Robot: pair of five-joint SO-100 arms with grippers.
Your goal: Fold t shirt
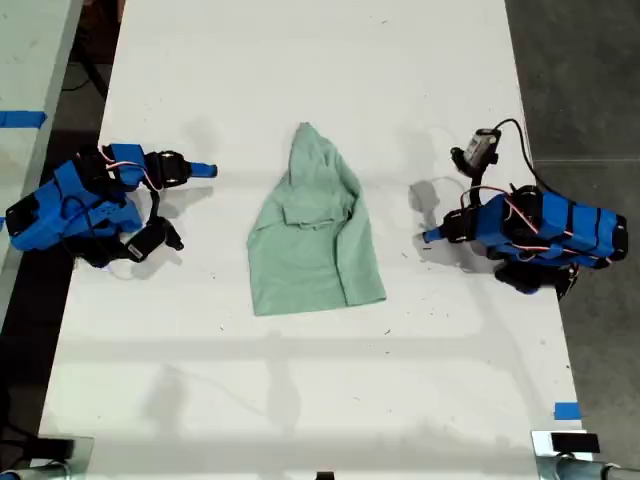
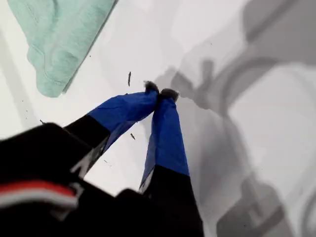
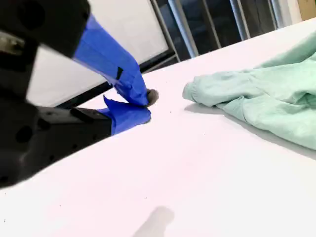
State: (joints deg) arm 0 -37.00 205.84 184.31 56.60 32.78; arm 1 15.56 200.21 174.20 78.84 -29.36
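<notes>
The pale mint-green t shirt (image 1: 315, 235) lies bunched on the middle of the white table (image 1: 320, 400), narrow end toward the far side, wide hem toward the near side. My first gripper (image 1: 430, 237) is at the exterior view's right, shut and empty, a short way from the shirt's hem corner (image 2: 59, 34). In its wrist view the blue-taped tips (image 2: 160, 91) meet just above the table. My second gripper (image 1: 208, 170) is at the exterior view's left, shut and empty, apart from the shirt. Its tips (image 3: 145, 103) sit low over the table, with the shirt's narrow end (image 3: 197, 91) beyond them.
A small camera with a black cable (image 1: 480, 148) rides above the first arm. Blue tape marks (image 1: 567, 411) sit near the table's near corner at the exterior view's right. Dark floor borders the table on both sides. A second pale surface (image 1: 30, 60) lies at the exterior view's left.
</notes>
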